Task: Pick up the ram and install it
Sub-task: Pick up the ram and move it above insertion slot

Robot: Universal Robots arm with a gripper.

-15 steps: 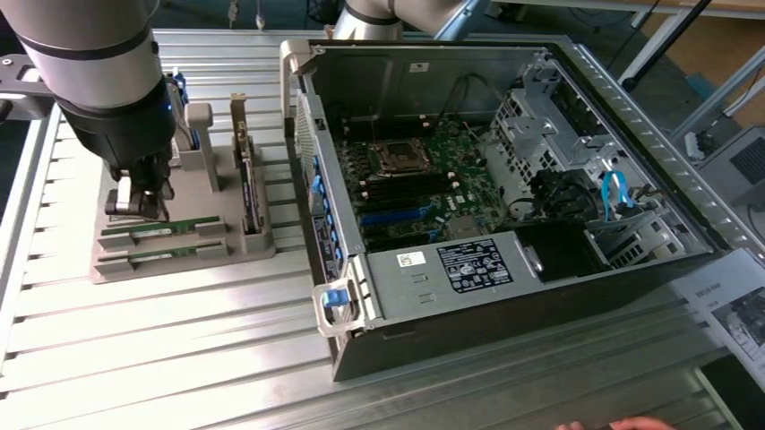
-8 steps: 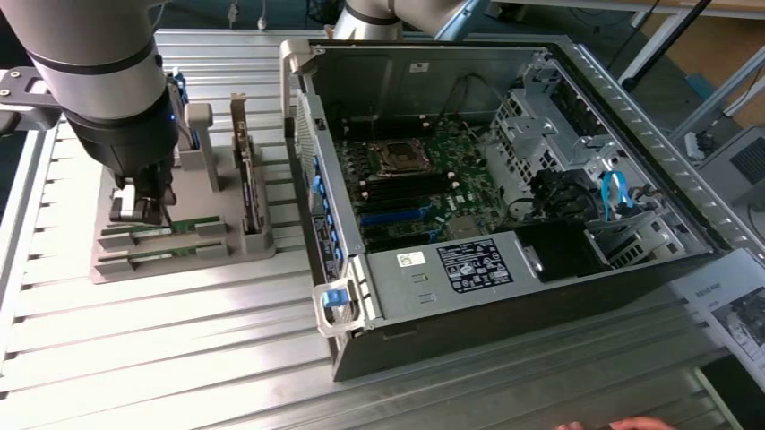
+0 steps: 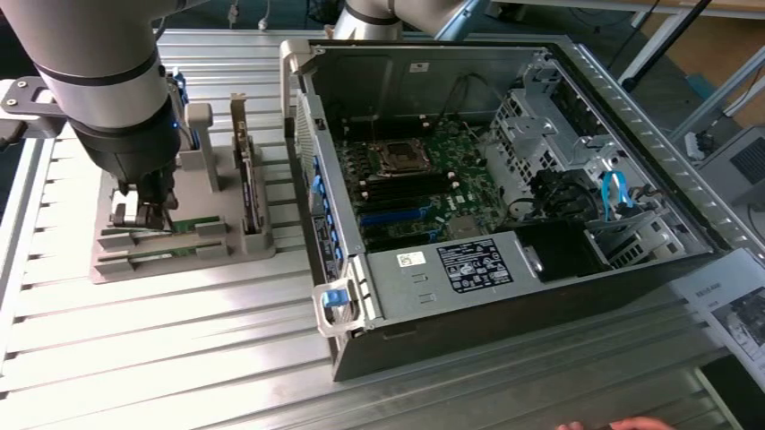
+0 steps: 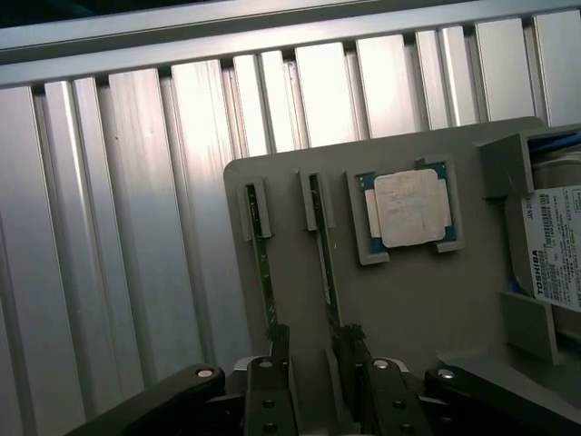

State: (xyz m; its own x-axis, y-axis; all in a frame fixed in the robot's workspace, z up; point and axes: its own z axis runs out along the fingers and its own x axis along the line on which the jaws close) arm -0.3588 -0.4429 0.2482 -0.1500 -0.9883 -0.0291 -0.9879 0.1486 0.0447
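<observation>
Wrist view had the gripper [image 4: 313, 338] down at the grey holder [image 4: 408, 309], fingers [image 4: 278, 350] parted and clasping nothing; the ram [image 4: 324, 263] stood on edge in its slot, its middle beside one finger. A second stick [image 4: 261, 263] and the processor [image 4: 408, 207] sat alongside.

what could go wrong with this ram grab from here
1. The gripper straddles one ram stick, but the neighbouring stick stands close beside one finger, which might clip it.
2. The grip looks to land near the middle of the ram stick, but it could tilt or jam in the gray tray when lifted.
</observation>
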